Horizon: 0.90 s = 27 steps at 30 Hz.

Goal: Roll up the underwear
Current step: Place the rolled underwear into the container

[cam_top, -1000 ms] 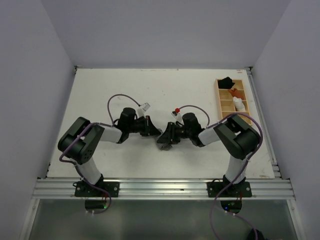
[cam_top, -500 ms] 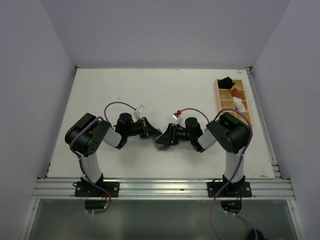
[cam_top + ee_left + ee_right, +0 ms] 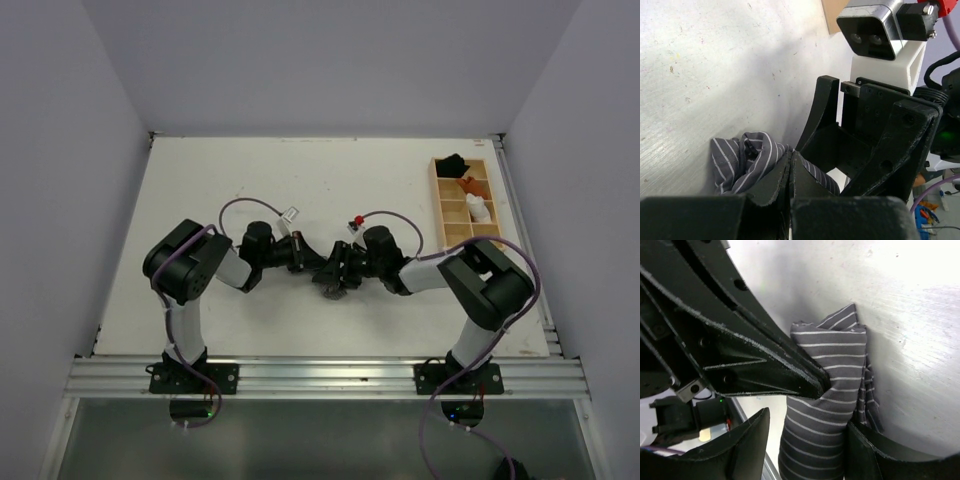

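Observation:
The underwear (image 3: 832, 375), grey with fine white stripes, lies crumpled on the white table between my two grippers. It also shows in the left wrist view (image 3: 737, 160) and as a small dark heap in the top view (image 3: 331, 286). My left gripper (image 3: 791, 159) is shut, its tips pinching a fold of the underwear. In the right wrist view its fingers (image 3: 765, 360) reach in from the upper left. My right gripper (image 3: 807, 427) is open, its jaws standing on either side of the bunched cloth. The grippers meet tip to tip at mid-table, left (image 3: 312, 264) and right (image 3: 331, 272).
A wooden divided tray (image 3: 441, 205) stands at the back right, holding a black bundle (image 3: 452, 163), an orange bundle (image 3: 471, 186) and a white bundle (image 3: 479, 208). Purple cables loop above both wrists. The right gripper's camera block (image 3: 880, 35) is close in front of my left gripper.
The left arm's elbow has swung right and its gripper has pushed closer to the right gripper. The right arm's elbow has shifted. The underwear stays between the tips.

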### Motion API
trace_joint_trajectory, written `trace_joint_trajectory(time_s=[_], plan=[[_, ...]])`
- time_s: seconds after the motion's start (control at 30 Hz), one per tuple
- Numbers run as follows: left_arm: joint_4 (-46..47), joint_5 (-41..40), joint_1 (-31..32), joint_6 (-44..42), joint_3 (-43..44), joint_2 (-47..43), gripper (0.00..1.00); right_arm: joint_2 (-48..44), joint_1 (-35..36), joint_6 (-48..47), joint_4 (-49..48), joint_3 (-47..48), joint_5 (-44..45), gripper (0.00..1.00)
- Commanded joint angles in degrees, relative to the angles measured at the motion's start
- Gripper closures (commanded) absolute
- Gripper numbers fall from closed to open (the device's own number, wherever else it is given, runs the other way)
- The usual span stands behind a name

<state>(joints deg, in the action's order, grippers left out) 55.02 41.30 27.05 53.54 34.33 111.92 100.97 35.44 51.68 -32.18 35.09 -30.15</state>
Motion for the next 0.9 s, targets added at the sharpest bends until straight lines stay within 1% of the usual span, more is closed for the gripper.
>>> trace_joint_trajectory(time_s=[0.0, 0.07, 0.2, 0.33, 0.5, 0.7, 0.87], plan=[[-11.43, -5.09, 1.16, -7.92, -2.68, 4.54, 1.00, -0.59, -0.37, -5.19, 19.44, 0.94, 11.25, 0.40], [-11.95, -5.26, 1.51, -9.14, -2.60, 4.10, 1.00, -2.17, -0.46, -5.01, 23.02, 1.12, 13.62, 0.40], [-12.75, -5.70, 1.87, -10.38, -2.33, 4.01, 1.00, -5.42, -0.37, -5.54, 25.85, 1.03, 18.01, 0.39], [-12.31, -6.05, 2.22, -10.65, -2.42, 4.71, 1.00, -7.19, -0.37, -6.15, 28.05, 1.56, 20.12, 0.38], [-12.13, -6.32, 2.57, -10.82, -2.42, 5.76, 1.00, -10.78, -0.46, -6.24, 27.09, 0.42, 21.27, 0.37], [-12.66, -6.67, 2.75, -11.35, -2.42, 6.47, 1.00, -13.43, -0.46, -6.94, 29.02, 0.94, 24.26, 0.36], [-13.45, -6.93, 2.83, -11.70, -1.98, 6.21, 1.00, -15.18, -0.46, -9.84, 35.52, 2.79, 26.54, 0.36]])
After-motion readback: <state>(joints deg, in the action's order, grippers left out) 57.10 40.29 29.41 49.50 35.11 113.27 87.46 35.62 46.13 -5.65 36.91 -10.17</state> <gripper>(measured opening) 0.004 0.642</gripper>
